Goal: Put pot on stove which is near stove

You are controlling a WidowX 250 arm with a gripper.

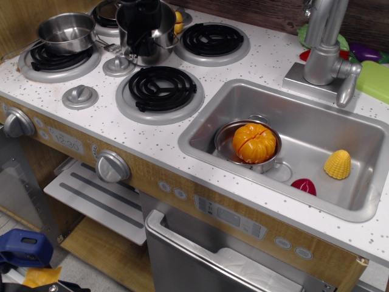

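The black gripper (141, 21) dips inside the pot (149, 36), grip hidden, at eleven o'clock from the stove (161, 91).
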